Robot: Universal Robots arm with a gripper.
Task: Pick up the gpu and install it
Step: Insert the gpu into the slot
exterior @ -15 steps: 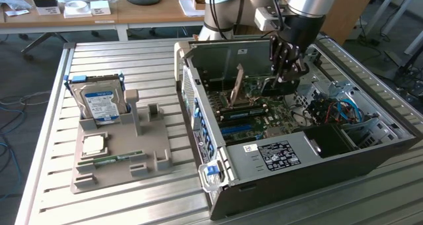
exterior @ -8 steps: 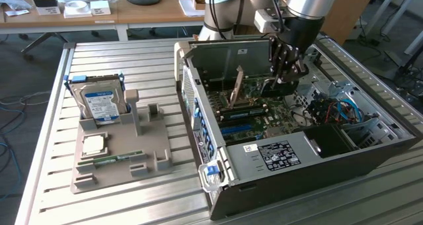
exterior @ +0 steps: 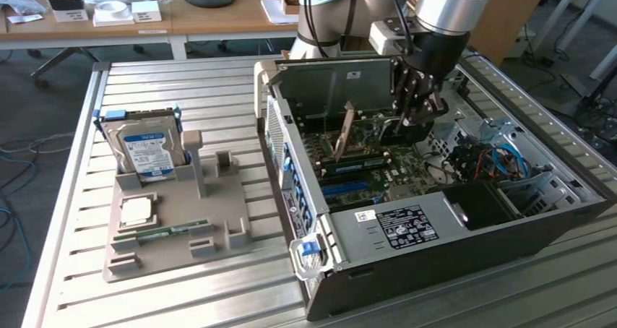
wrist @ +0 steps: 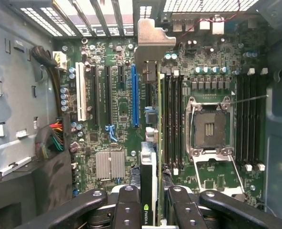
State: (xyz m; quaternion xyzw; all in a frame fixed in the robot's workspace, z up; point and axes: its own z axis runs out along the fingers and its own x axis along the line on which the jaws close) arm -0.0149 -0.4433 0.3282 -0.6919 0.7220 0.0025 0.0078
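Note:
Edge-on in the wrist view, the gpu [wrist: 148, 164] is a thin card with a green board edge and a silver end bracket [wrist: 149, 40] near the vented rear wall. My gripper [wrist: 153, 207] is shut on it, with one black finger [wrist: 126, 205] on each side of the card. The card hangs upright over the motherboard [wrist: 112, 119], just beside the long blue slot [wrist: 135, 95] and the RAM slots [wrist: 172, 119]. I cannot tell whether its edge touches a slot. In the exterior view my gripper [exterior: 417, 115] reaches down into the open computer case [exterior: 434, 227].
A grey parts holder [exterior: 173, 230] left of the case carries a hard drive [exterior: 144, 151], a CPU [exterior: 135, 211] and a RAM stick [exterior: 164, 232]. Inside the case are the bare CPU socket [wrist: 210, 129], a heatsink [wrist: 110, 164] and cable bundles [exterior: 496, 162].

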